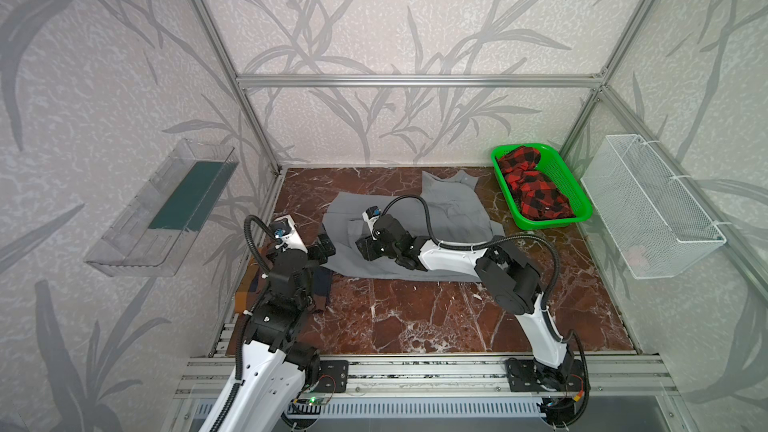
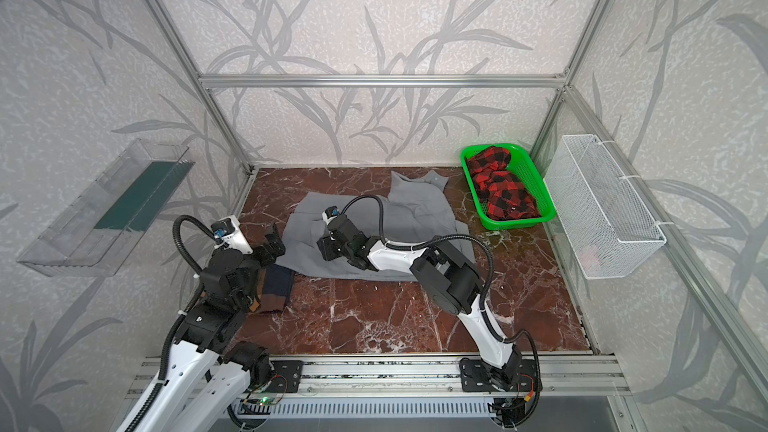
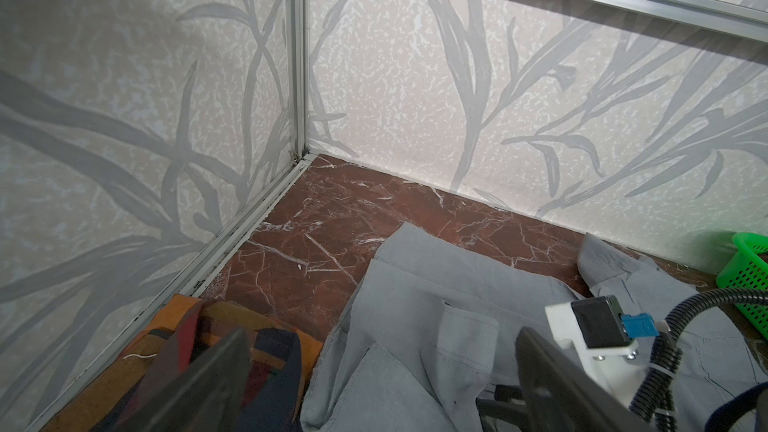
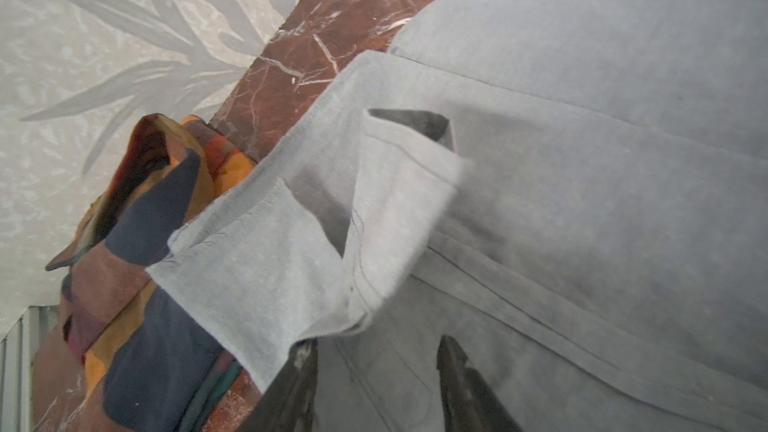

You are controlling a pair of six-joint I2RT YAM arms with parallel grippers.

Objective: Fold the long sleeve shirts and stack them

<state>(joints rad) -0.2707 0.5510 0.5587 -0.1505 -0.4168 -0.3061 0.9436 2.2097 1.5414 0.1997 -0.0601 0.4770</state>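
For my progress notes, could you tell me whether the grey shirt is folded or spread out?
Partly folded: the grey shirt has a sleeve doubled over its body, but the rest lies spread flat.

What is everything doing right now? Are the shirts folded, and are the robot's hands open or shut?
grey shirt: spread on the table, partly folded, sleeve laid across it.
colour-block shirt: folded at the table's left edge.
green basket: holds red checked cloth.
left gripper: jaws open, empty.
right gripper: jaws open above the grey shirt.
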